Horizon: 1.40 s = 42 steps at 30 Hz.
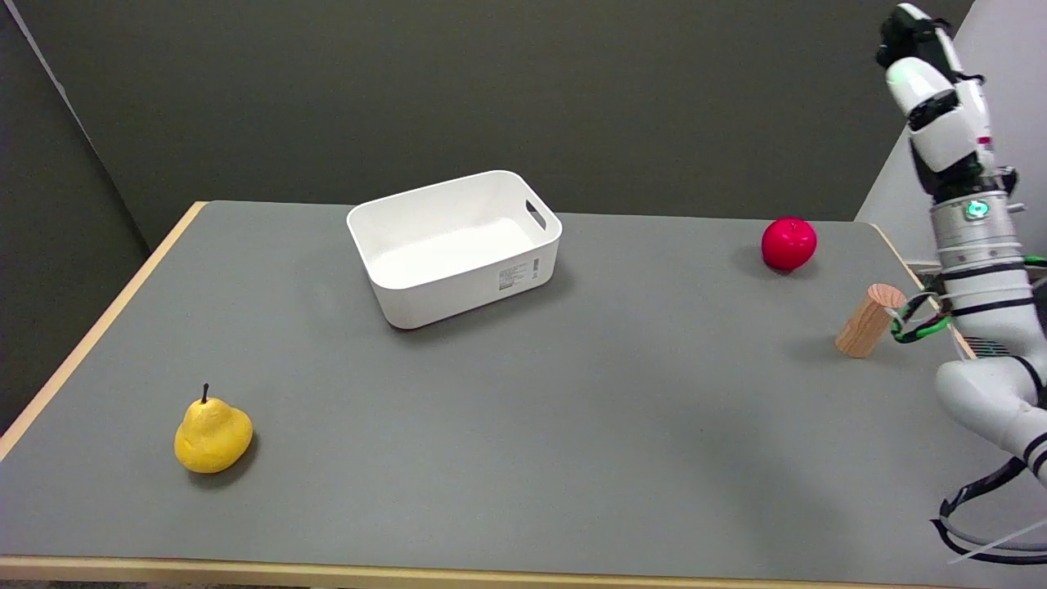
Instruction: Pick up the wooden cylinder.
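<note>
The right arm (977, 270) rises along the picture's right edge, bending up toward one o'clock. Its hand (908, 37) sits raised at the top corner, well above the worktop (572, 425), too dark and cropped to tell whether its fingers are spread or curled. The wooden cylinder (869, 320) stands tilted at three o'clock near the worktop's right edge, untouched, just beside the arm.
</note>
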Available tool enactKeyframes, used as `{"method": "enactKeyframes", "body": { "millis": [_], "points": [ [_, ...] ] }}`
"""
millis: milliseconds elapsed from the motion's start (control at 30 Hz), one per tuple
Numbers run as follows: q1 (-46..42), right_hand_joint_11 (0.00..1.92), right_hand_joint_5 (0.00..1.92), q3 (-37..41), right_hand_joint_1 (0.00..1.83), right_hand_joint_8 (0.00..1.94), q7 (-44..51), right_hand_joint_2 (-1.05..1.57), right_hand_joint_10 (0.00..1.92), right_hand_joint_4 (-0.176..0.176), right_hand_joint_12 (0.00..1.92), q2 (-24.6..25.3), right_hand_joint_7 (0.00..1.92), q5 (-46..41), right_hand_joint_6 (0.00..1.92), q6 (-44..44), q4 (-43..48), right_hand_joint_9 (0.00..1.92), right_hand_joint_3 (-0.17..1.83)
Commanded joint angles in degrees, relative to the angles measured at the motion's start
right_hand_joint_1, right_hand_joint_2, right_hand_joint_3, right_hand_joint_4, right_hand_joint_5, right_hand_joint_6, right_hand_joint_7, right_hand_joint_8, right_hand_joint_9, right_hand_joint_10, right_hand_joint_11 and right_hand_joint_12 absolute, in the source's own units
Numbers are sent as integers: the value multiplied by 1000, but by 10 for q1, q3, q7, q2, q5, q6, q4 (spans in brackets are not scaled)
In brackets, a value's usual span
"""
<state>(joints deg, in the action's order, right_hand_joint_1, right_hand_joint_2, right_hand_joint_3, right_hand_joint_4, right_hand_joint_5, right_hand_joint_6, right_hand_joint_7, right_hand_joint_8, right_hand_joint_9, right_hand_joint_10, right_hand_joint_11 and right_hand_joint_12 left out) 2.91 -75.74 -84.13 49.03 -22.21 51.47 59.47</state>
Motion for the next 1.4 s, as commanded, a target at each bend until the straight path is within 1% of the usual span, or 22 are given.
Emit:
{"method": "enactKeyframes", "body": {
  "millis": [33,133,167,233,267,300,367,433,500,600,633,667,700,733,867,933,1000,1033,1100,1267,1300,1400],
  "points": [
    [-20,-1,89,69,185,245,12,793,446,-176,724,-19,97,-27,369,17,-85,37,990],
    [-17,-1,89,73,186,249,5,788,449,-176,723,-21,95,-20,371,12,-113,35,985],
    [-21,-1,87,71,181,251,-7,791,452,-176,725,-19,96,-27,370,17,-110,36,976],
    [-23,-1,96,71,167,265,-10,868,483,-176,679,-19,89,-27,355,17,-118,23,831],
    [-24,-1,98,71,165,267,-11,880,489,-176,672,-19,87,-27,354,17,-123,21,809],
    [-25,-1,99,70,167,268,-11,880,490,-176,671,-19,86,-27,354,18,-125,21,808],
    [-25,-1,93,67,193,254,-13,795,461,-176,717,-19,92,-27,376,19,-133,33,972],
    [-26,-1,98,61,158,254,-27,830,473,-176,660,-19,94,-27,360,21,-148,29,894],
    [-26,-1,100,56,150,256,-32,839,482,-176,650,-19,97,-27,356,25,-160,28,873],
    [-26,-1,99,51,185,273,-36,796,510,-176,750,-19,105,-27,378,25,-176,37,974],
    [-26,-1,105,50,177,271,-36,845,513,-176,732,-19,107,-27,366,25,-181,41,876],
    [-26,-1,105,49,203,279,-36,875,516,-175,712,-19,106,-27,367,25,-184,41,830],
    [-26,-1,87,46,379,326,-36,823,522,-176,682,-19,87,-27,420,25,-190,27,1012],
    [-26,-1,75,45,486,354,-37,791,525,-176,664,-18,75,-27,452,27,-195,18,1123],
    [-26,-1,67,35,486,357,-67,783,526,-176,670,-17,69,-27,453,28,-220,17,1119],
    [-26,-1,69,29,484,356,-89,783,526,-176,668,-14,69,-30,453,29,-233,18,1119],
    [-26,-1,93,27,242,290,-99,851,511,-174,691,-10,97,-43,378,32,-248,33,905],
    [-26,-1,102,27,151,266,-99,879,504,-173,697,-9,106,-46,349,35,-252,37,818],
    [-26,-1,99,27,160,270,-99,887,500,-172,677,-9,94,-47,349,45,-263,26,792],
    [-28,-1,93,27,150,267,-100,870,489,-175,639,-11,85,-47,349,55,-277,21,818],
    [-28,-1,92,25,146,264,-106,863,486,-176,635,-11,85,-44,348,56,-281,24,830],
    [-29,-1,98,15,147,276,-127,887,500,-176,641,-11,87,-40,353,57,-295,13,787]
  ]
}}
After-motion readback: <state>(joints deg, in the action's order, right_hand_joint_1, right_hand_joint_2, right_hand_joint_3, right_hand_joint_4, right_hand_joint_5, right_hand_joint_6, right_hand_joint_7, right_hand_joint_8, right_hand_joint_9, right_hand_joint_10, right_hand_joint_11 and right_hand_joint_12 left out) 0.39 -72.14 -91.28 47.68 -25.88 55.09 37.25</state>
